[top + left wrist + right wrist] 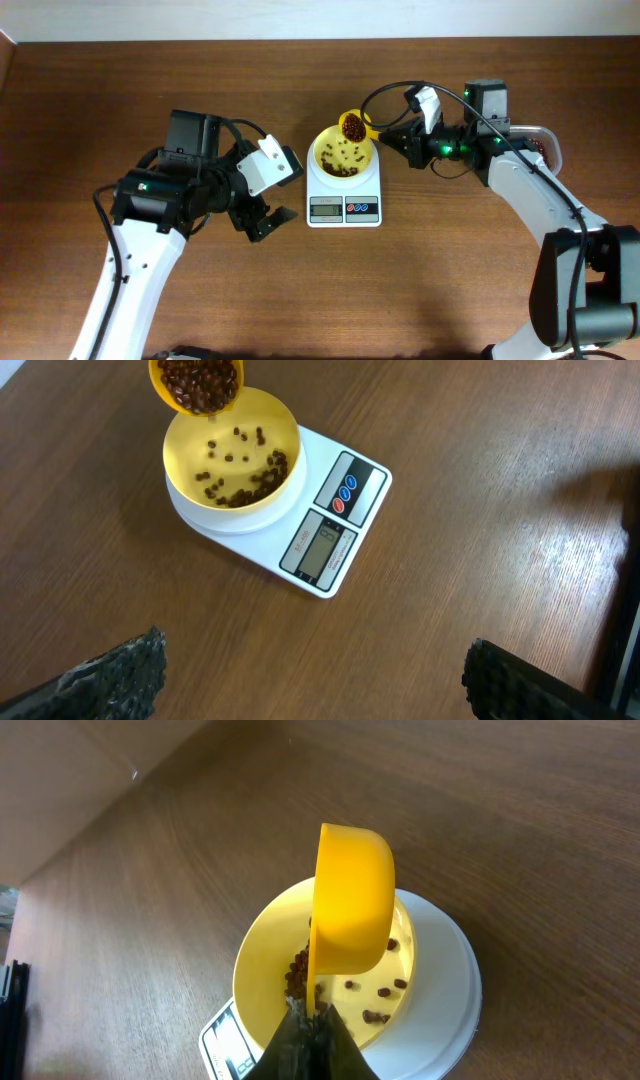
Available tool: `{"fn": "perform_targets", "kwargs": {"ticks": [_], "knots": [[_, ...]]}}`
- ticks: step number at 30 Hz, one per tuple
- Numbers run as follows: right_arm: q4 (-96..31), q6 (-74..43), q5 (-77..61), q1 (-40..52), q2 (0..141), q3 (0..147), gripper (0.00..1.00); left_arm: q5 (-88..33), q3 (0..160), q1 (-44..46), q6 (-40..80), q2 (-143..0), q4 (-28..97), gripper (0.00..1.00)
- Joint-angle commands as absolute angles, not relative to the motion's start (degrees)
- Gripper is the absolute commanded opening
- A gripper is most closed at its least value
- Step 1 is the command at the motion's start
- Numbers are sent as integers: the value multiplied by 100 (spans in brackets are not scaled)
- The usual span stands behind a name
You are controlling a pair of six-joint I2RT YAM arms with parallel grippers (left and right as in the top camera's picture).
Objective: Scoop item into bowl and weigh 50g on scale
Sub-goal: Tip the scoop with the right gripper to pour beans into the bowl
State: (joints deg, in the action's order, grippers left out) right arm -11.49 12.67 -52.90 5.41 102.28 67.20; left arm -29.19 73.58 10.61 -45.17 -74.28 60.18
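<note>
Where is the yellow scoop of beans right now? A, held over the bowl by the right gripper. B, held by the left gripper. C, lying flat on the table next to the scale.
A: the right gripper pinches the scoop by its handle, holding it, loaded with beans, over the bowl on the scale.

Wooden table [320, 290], dark brown grain; yellow scoop [352, 900] tilted in air; clear tub [553, 138] far right.
</note>
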Motion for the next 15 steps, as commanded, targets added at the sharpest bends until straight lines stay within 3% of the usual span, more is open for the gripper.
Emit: {"fn": "perform_targets", "kwargs": {"ticks": [1, 15], "knots": [[-1109, 1356, -5306, 574, 10097, 6783, 4, -3020, 7310, 1072, -4447, -7435, 6012, 99], [-1105, 1931, -4901, 827, 10097, 6783, 4, -3020, 7310, 1072, -4447, -7435, 6012, 99]]}}
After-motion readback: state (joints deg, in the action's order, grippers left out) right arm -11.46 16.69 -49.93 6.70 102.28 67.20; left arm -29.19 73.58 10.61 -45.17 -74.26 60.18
